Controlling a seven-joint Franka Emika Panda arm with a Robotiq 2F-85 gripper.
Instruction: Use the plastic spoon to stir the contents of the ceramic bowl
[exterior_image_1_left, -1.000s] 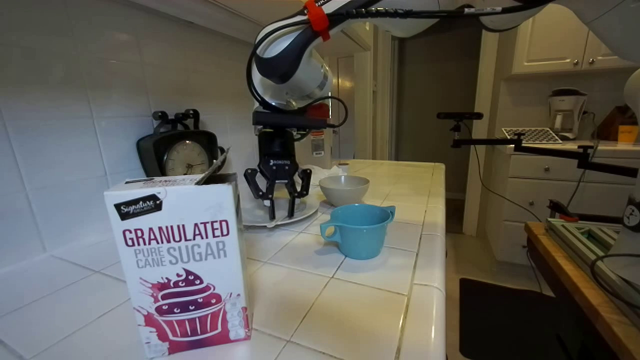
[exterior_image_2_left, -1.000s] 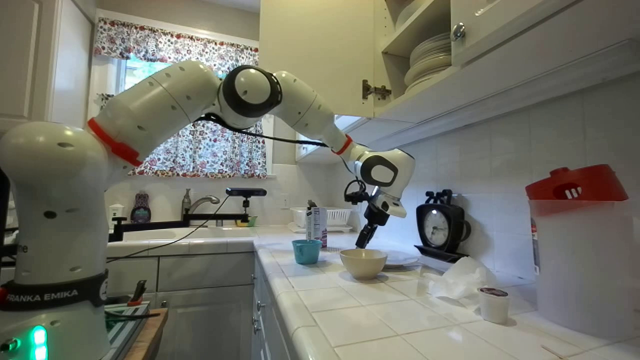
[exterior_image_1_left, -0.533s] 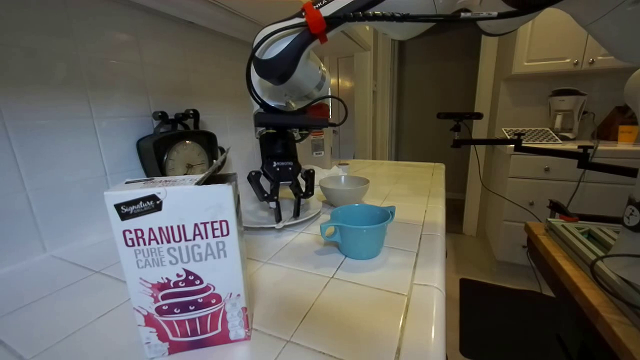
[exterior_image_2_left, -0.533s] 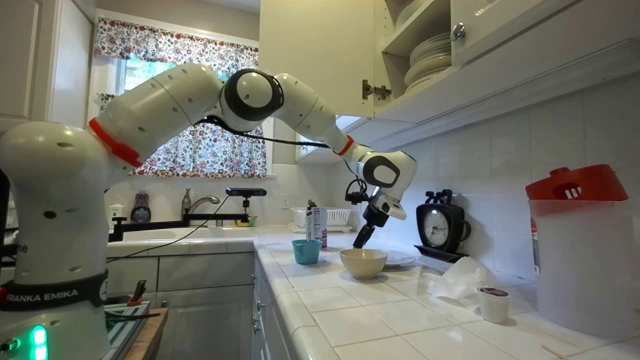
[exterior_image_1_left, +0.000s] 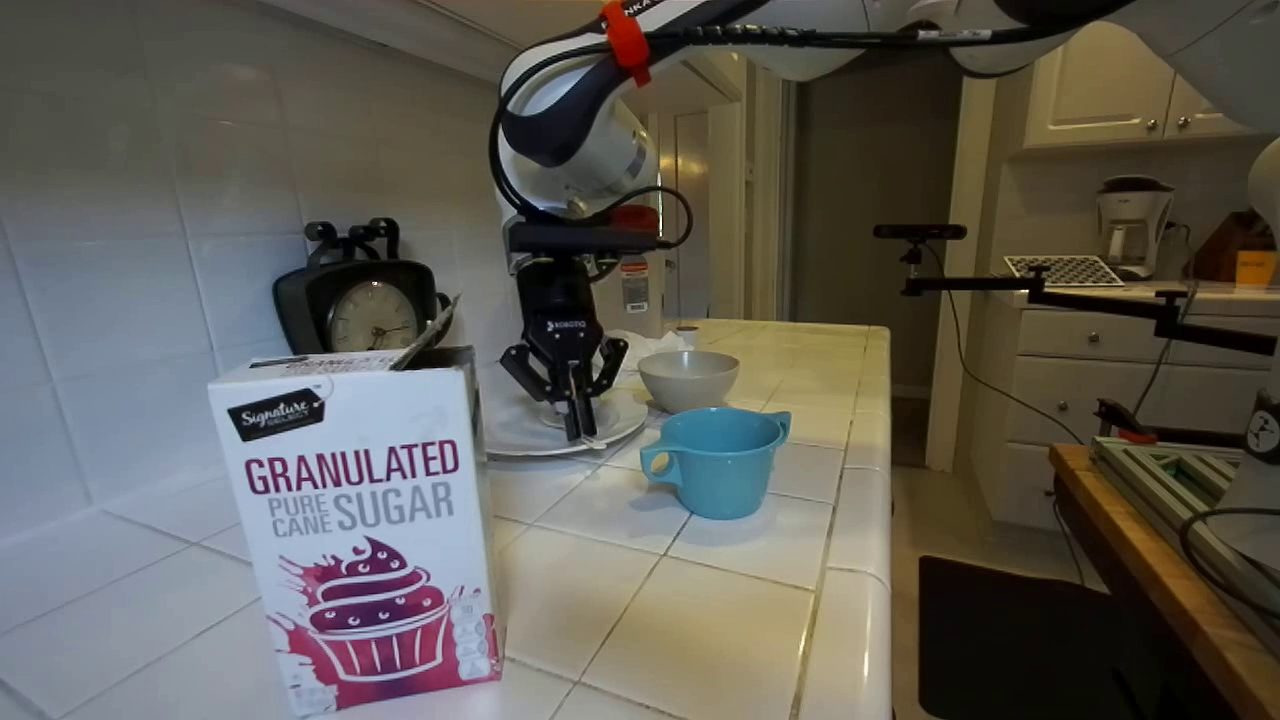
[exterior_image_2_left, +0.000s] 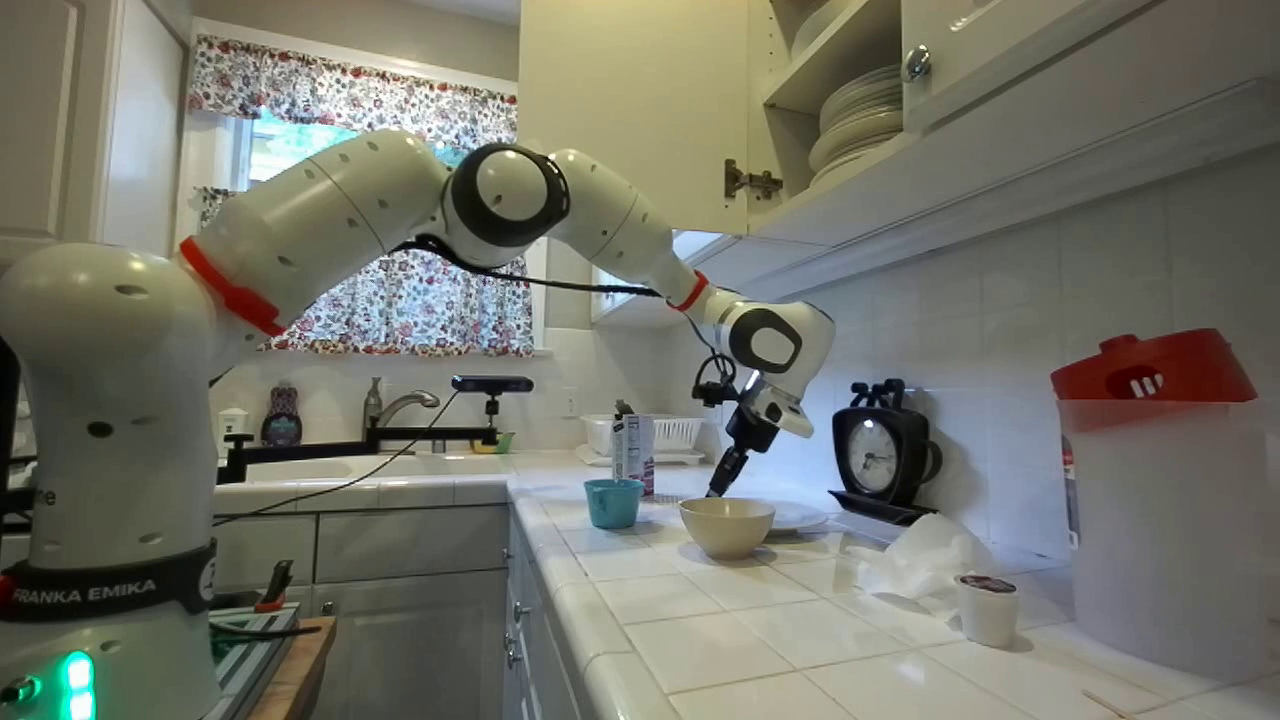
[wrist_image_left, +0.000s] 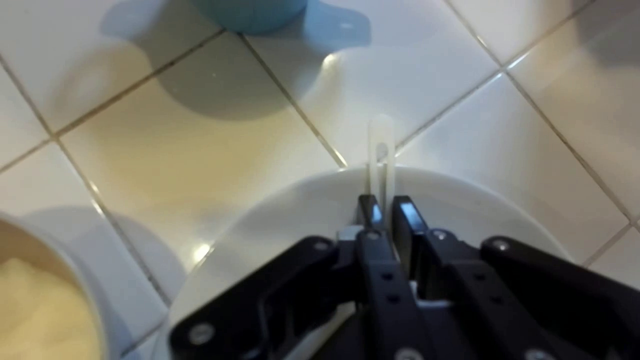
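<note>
white-tiled counter (exterior_image_1_left: 700, 620) | ceramic bowl (exterior_image_2_left: 727, 530) | blue cup (exterior_image_1_left: 725, 475) | plate (wrist_image_left: 300, 210) | sugar box (exterior_image_1_left: 355, 530) (standing upright)

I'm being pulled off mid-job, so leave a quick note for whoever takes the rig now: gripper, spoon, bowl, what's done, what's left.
Gripper: shut on the plastic spoon, by its handle.
Spoon: over the white plate, handle end past the rim; head not clear in any view. Cannot tell whether it is lifted clear.
Ceramic bowl: upright on the tiled counter, beside the plate, not touching it; pale contents inside.
Done: spoon gripped.
Left: lift (if not already clear), carry to bowl, stir.
</note>
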